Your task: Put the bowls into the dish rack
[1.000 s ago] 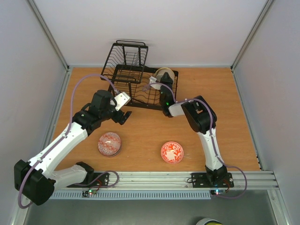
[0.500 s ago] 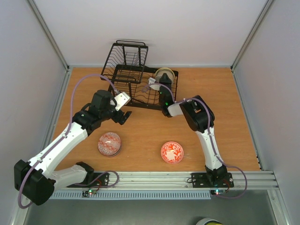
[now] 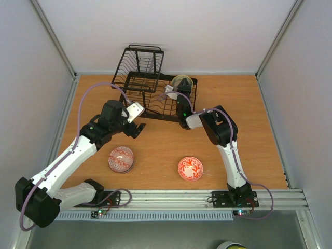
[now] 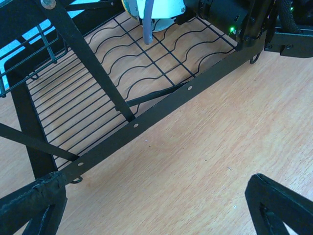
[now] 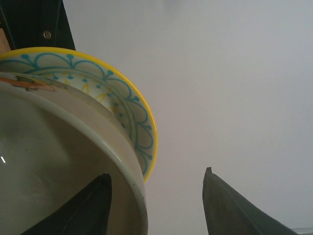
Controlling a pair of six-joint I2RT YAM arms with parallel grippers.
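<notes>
Black wire of the dish rack (image 3: pixel 136 83) frames both arms' work. The right pincer (image 5: pixel 156 172) is up against two bowls standing on edge in the rack's right end. A pale greenish bowl (image 5: pixel 58 161) sits directly in front of it, and a teal-rimmed bowl (image 5: pixel 122 93) with a yellow edge is just behind that one. The fingers stand apart. The pale bowl's rim lies beside one finger and clear of the other, so this pincer seems to grip nothing. The left pincer (image 4: pixel 156 208) hangs wide apart and empty, with the rack's near rail just ahead of it. The pink-red patterned bowl (image 3: pixel 121 158) lies on the table (image 3: pixel 244 129) behind and below it, nearer the arm's base. The red-and-white bowl (image 3: pixel 190 168) rests well back from the right pincer, also untouched. By my reading the job is about half done, with two bowls racked and two yet to be picked up and slotted in.
</notes>
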